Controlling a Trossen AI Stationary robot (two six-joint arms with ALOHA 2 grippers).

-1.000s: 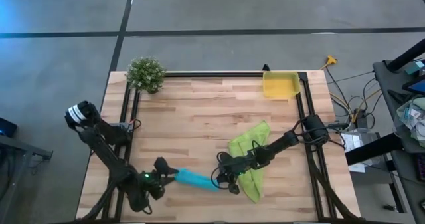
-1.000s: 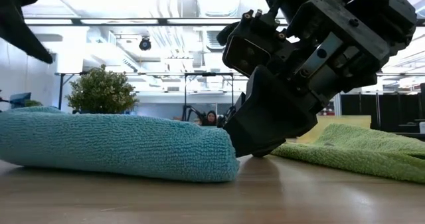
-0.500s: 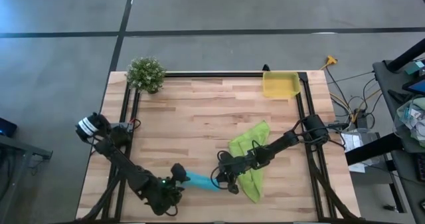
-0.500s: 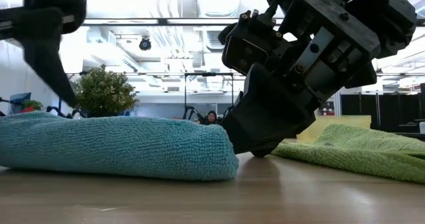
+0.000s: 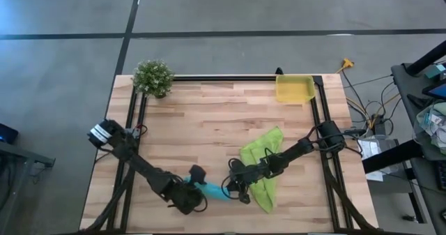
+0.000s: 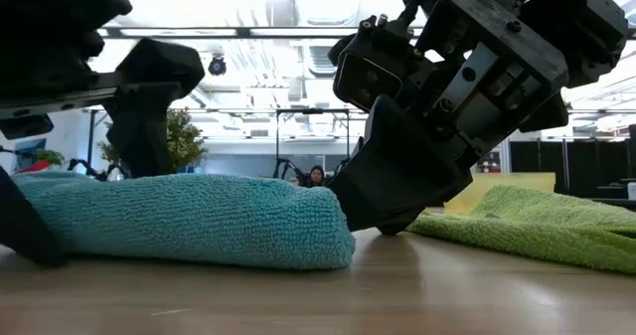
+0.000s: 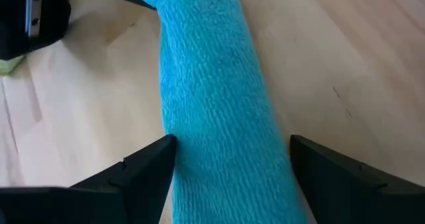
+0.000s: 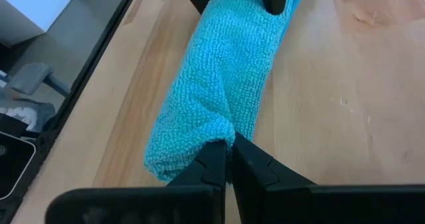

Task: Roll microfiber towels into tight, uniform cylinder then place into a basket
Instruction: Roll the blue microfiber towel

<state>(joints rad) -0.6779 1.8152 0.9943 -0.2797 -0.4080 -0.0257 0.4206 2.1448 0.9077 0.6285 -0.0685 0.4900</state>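
Turquoise towel (image 5: 209, 190), lime-green towel (image 5: 261, 158), yellow basket (image 5: 293, 90)

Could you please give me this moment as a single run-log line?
left pincer: open, straddling rolled blue towel | right pincer: shut at roll's other end | green towel: unrolled | basket: no towel inside

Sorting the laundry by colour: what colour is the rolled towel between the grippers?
Turquoise-blue: the rolled microfiber towel shows best in the left wrist view.

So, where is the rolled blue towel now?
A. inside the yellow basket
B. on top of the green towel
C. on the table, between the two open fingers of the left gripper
C: the blue towel lies on the table, the open left gripper straddling it.
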